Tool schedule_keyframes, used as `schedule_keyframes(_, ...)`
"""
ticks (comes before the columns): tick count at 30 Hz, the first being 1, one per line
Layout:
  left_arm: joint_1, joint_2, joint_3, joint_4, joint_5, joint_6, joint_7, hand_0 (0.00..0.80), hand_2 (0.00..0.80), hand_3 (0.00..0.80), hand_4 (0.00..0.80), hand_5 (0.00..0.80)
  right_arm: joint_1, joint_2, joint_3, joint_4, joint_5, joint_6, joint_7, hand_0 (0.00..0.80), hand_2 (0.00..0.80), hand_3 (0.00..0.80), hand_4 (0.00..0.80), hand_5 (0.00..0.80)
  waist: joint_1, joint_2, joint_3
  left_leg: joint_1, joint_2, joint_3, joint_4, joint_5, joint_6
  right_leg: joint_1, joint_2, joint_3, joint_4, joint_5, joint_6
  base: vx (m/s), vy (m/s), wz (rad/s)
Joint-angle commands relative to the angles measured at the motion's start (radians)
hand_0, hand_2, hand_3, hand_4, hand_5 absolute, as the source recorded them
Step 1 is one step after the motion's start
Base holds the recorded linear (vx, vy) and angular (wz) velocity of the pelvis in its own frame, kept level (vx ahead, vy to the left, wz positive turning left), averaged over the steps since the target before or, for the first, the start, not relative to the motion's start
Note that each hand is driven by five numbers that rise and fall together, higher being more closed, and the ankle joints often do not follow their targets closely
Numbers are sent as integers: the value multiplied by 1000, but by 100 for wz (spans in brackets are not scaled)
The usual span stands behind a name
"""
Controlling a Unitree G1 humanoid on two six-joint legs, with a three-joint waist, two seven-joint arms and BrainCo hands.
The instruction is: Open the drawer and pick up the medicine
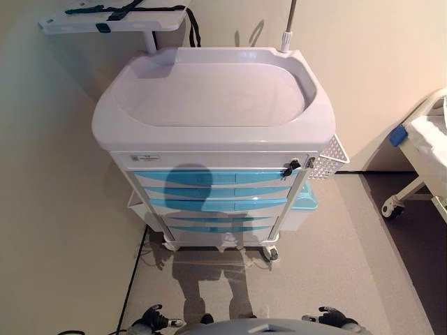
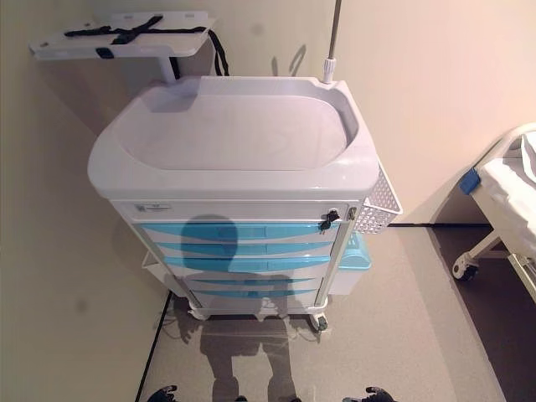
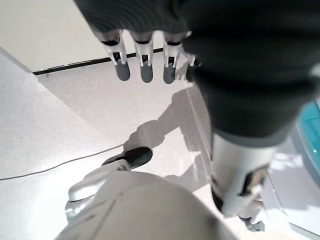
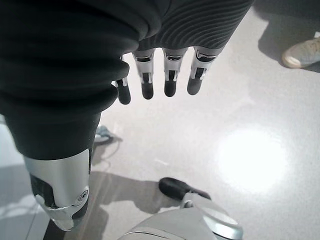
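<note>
A white medical cart (image 1: 209, 132) stands against the wall in front of me. Its front holds several blue drawers (image 1: 209, 177), all closed. A key sits in the lock (image 1: 292, 167) at the upper right of the drawer stack. No medicine is in view. My left hand (image 1: 154, 319) hangs low at the bottom left, well short of the cart; its fingers (image 3: 145, 67) are straight and hold nothing. My right hand (image 1: 334, 317) hangs low at the bottom right, its fingers (image 4: 170, 77) straight and empty.
A white wire basket (image 1: 330, 159) and a teal bin (image 1: 304, 202) hang on the cart's right side. A hospital bed (image 1: 427, 150) stands to the right. A shelf with black straps (image 1: 112, 17) and a pole (image 1: 288, 28) rise behind. A person's shoe (image 4: 302, 52) is nearby.
</note>
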Motion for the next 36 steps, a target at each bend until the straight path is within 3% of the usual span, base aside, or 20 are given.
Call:
schedule_keyframes(1, -69, 22, 26, 1, -36, -8, 26, 0, 0, 0, 0, 0, -36, -5, 23, -5, -16, -7, -13, 0, 0, 0, 0, 0, 23, -39, 4, 8, -41, -30, 10, -47, 26, -6, -57, -19, 48, -2, 109, 0, 0, 0)
schedule_keyframes(9, -86, 27, 54, -57, -108, -27, 37, 0, 0, 0, 0, 0, -44, -15, 16, -15, -13, -12, -19, 0, 0, 0, 0, 0, 15, -32, 29, -25, -43, -28, 24, -45, 31, -56, -62, -17, 95, -16, 106, -7, 8, -2)
schedule_keyframes(14, -115, 32, 60, -143, -184, -49, 48, 0, 0, 0, 0, 0, -75, -33, 23, -44, -7, -20, -32, 0, 0, 0, 0, 0, 9, -21, 86, -119, -55, -16, 90, -50, 35, -151, -69, -11, 152, -19, 103, -123, 35, -4)
schedule_keyframes(20, -164, 43, 58, -290, -311, -89, 100, 0, 0, 0, 0, 0, -132, -58, 26, -79, 23, -35, -63, 0, 0, 0, 0, 0, 7, -12, 152, -320, -80, 4, 219, -57, 50, -362, -81, 15, 291, -24, 104, -135, 45, -22)
schedule_keyframes(30, -230, 44, 21, -446, -430, -130, 143, 0, 0, 0, 0, 0, -188, -71, 29, -126, 57, -47, -115, 0, 0, 0, 0, 0, 2, -12, 218, -540, -106, -5, 352, -61, 61, -571, -113, -4, 459, -53, 102, -85, 26, 9)
schedule_keyframes(36, -276, -2, 31, -589, -695, -166, 105, 0, 0, 0, 0, 0, -205, -82, 41, -154, 46, -48, -128, 0, 0, 0, 0, 0, -2, -16, 218, -677, -110, -5, 479, -98, 61, -685, -122, -8, 545, -72, 94, -42, -5, 11)
